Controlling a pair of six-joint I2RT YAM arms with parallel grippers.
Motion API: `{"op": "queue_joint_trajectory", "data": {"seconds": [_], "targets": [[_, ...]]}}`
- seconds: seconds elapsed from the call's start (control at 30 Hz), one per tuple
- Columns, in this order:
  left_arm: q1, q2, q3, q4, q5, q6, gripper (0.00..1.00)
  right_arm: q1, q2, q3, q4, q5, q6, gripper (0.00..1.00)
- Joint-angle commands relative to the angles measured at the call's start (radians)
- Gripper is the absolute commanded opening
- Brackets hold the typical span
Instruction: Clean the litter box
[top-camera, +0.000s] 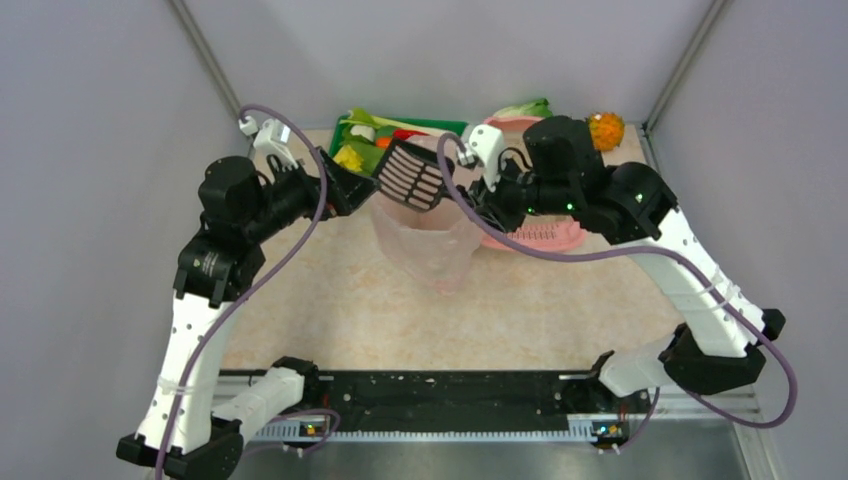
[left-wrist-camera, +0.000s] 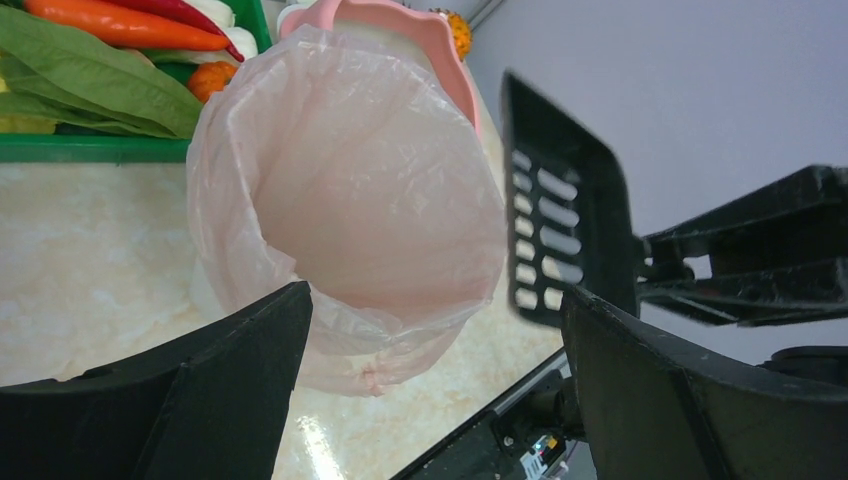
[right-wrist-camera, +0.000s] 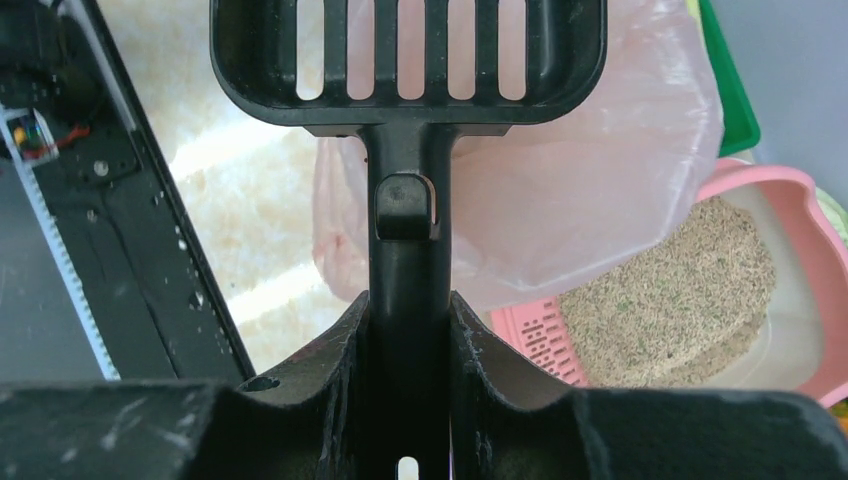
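The pink litter box (right-wrist-camera: 800, 240) lies at the back right with beige litter (right-wrist-camera: 680, 300) and a slotted grate (right-wrist-camera: 545, 335); from above, its grate end (top-camera: 545, 235) shows under my right arm and its far rim behind it. My right gripper (right-wrist-camera: 410, 310) is shut on the handle of a black slotted scoop (right-wrist-camera: 410, 50). The scoop (top-camera: 412, 175) hangs tilted over the mouth of the bag-lined bin (top-camera: 425, 245), and nothing shows in it. My left gripper (left-wrist-camera: 435, 330) stands open and holds nothing. It sits just left of the bin (left-wrist-camera: 350, 200) and faces the scoop (left-wrist-camera: 560, 220).
A green vegetable tray (top-camera: 445, 125) holding carrots, peppers and leaves sits behind the bin. An orange spiky ball (top-camera: 605, 130) and a leafy green (top-camera: 525, 108) lie at the back right. Grey walls enclose three sides. The black base rail (top-camera: 430, 395) runs along the near edge.
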Motion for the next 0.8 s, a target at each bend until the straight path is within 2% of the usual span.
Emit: {"op": "queue_joint_trajectory", "data": {"seconds": [0.0,0.1,0.3,0.37,0.47,0.6,0.77], "targets": [[0.005,-0.013,0.019,0.077,0.034,-0.056,0.98,0.064,0.01,0.051,-0.058,0.059,-0.075,0.0],[0.004,-0.015,-0.001,0.098,0.059,-0.078,0.95,0.094,0.013,0.058,-0.063,0.064,-0.079,0.0],[0.004,0.0,-0.041,0.124,0.127,-0.126,0.71,0.167,0.023,0.075,-0.062,0.089,-0.09,0.0],[0.004,0.011,-0.054,0.142,0.167,-0.146,0.59,0.179,0.026,0.076,-0.058,0.098,-0.093,0.0],[0.004,0.022,-0.064,0.138,0.188,-0.158,0.37,0.185,0.027,0.072,-0.042,0.1,-0.095,0.0],[0.004,0.009,-0.066,0.127,0.176,-0.156,0.01,0.184,0.0,0.045,0.014,0.075,-0.091,0.0],[0.004,0.0,-0.086,0.143,0.184,-0.199,0.0,0.185,-0.067,-0.048,0.147,0.046,-0.072,0.0]]}}
